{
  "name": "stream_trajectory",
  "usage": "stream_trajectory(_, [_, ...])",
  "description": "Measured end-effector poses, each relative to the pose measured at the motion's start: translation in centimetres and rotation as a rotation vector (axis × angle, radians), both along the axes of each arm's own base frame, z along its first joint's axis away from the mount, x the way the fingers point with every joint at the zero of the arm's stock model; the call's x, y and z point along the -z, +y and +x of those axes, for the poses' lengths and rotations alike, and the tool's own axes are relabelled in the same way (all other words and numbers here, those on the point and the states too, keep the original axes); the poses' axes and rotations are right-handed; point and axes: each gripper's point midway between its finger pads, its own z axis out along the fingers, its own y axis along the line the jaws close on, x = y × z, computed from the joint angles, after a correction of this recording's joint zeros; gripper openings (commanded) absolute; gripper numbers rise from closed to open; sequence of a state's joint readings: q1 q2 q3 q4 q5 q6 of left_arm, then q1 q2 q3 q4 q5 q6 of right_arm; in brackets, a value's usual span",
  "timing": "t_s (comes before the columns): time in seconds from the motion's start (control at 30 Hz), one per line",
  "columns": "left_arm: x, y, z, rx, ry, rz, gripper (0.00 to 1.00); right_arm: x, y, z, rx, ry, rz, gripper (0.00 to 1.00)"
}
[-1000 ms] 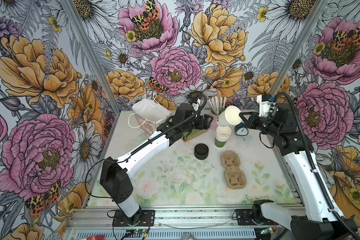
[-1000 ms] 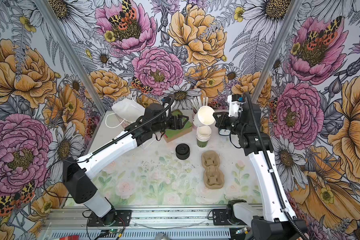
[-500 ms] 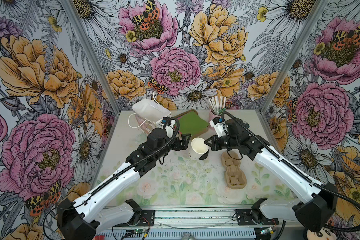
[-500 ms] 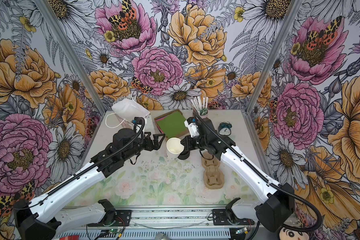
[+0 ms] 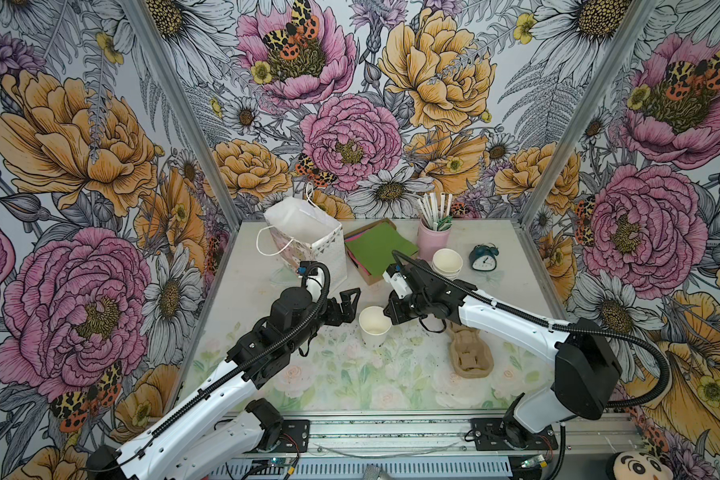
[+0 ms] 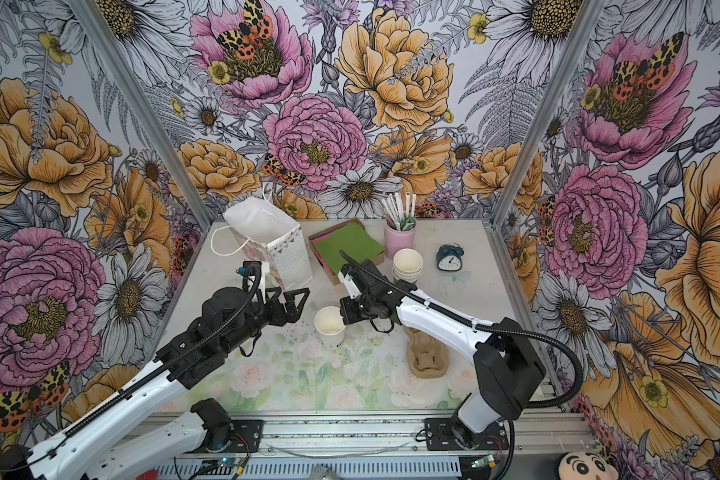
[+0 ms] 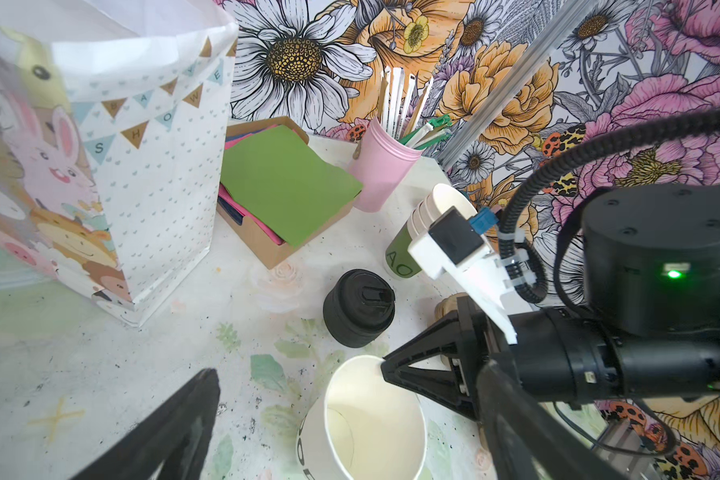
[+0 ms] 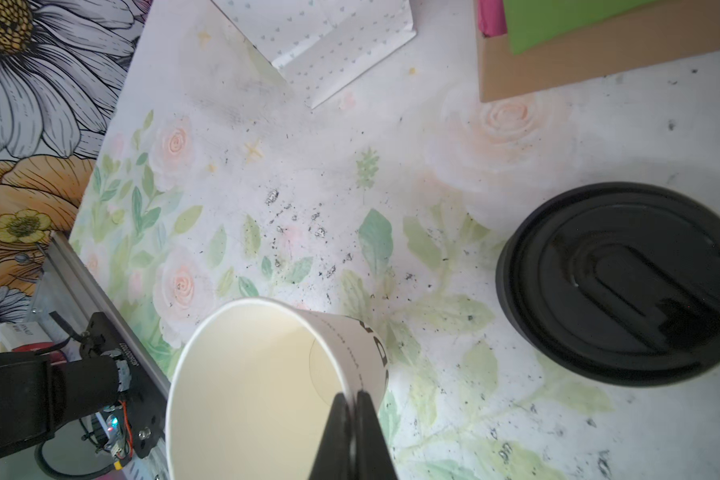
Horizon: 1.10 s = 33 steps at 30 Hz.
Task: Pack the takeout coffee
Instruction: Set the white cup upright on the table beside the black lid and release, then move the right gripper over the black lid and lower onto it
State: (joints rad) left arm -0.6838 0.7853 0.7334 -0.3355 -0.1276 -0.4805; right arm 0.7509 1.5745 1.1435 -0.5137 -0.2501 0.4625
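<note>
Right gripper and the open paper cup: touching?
Touching. In the right wrist view the right gripper is shut on the rim of the paper cup, one jaw inside the wall and one outside, with no gap.

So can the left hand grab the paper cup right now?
Probably yes. The left hand is open right beside the paper cup, nothing between; the right hand only pinches its far rim.

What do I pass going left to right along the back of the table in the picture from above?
In a top view: white gift bag → box of coloured paper → pink cup of straws → little blue alarm clock.
</note>
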Motion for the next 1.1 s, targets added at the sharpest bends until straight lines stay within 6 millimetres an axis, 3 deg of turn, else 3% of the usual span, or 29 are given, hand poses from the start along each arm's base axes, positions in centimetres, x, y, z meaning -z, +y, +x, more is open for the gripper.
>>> stream_trajectory(0.27, [1.0,0.7,-0.6,-0.019,0.023,-0.017,0.97,1.3,0.8,0.0,-0.007,-0.016,-0.033,0.0])
stream_trajectory(0.5, [1.3,0.6,-0.6,-0.023,0.037,-0.024,0.97,1.4,0.9,0.3,-0.004,-0.029,-0.039,0.09])
stream_trajectory(0.93, [1.9,0.5,-0.5,-0.026,0.064,-0.023,0.97,1.4,0.8,0.4,-0.013,-0.042,-0.046,0.47])
stream_trajectory(1.1, [2.2,0.4,-0.6,-0.019,0.074,-0.018,0.97,-1.0,-0.4,1.3,-0.005,-0.114,-0.029,0.61])
